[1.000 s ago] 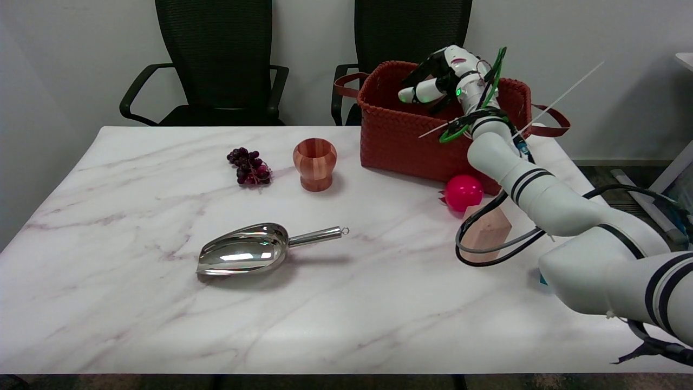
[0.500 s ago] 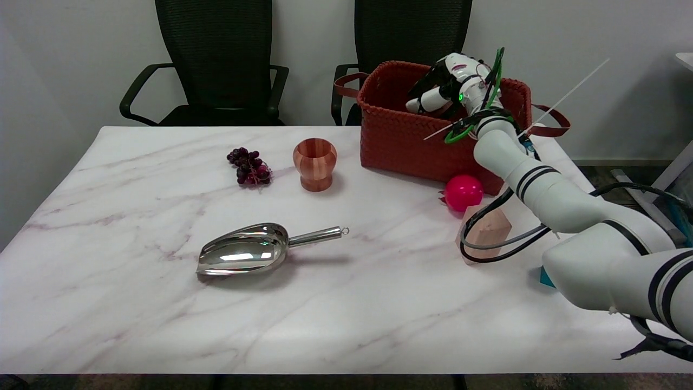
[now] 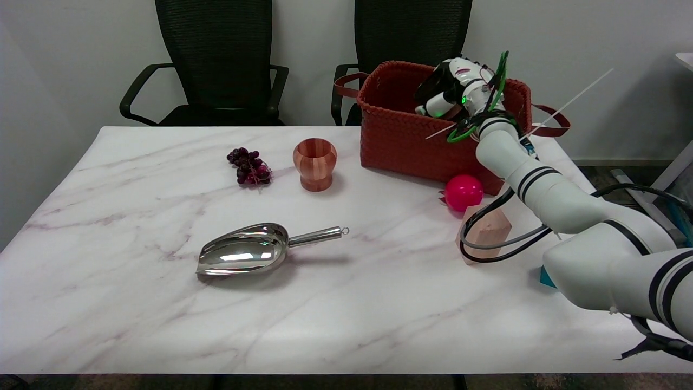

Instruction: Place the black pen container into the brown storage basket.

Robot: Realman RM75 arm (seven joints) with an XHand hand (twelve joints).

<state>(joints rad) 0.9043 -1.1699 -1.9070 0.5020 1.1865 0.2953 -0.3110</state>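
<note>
Black pen container is not clearly visible anywhere on the bench; something dark sits under the right hand, inside the brown storage basket, but whether that is the container or the hand's own black parts cannot be told. Left to right: purple grapes, wooden cup, steel scoop nearer the front, then the basket at the back right with a pink ball and a wooden block in front of it. Hand dips into the basket over its near rim; fingers hidden, grip state unreadable. Likely at the placing or release stage: what remains is letting go, if not done, and lifting the hand clear.
</note>
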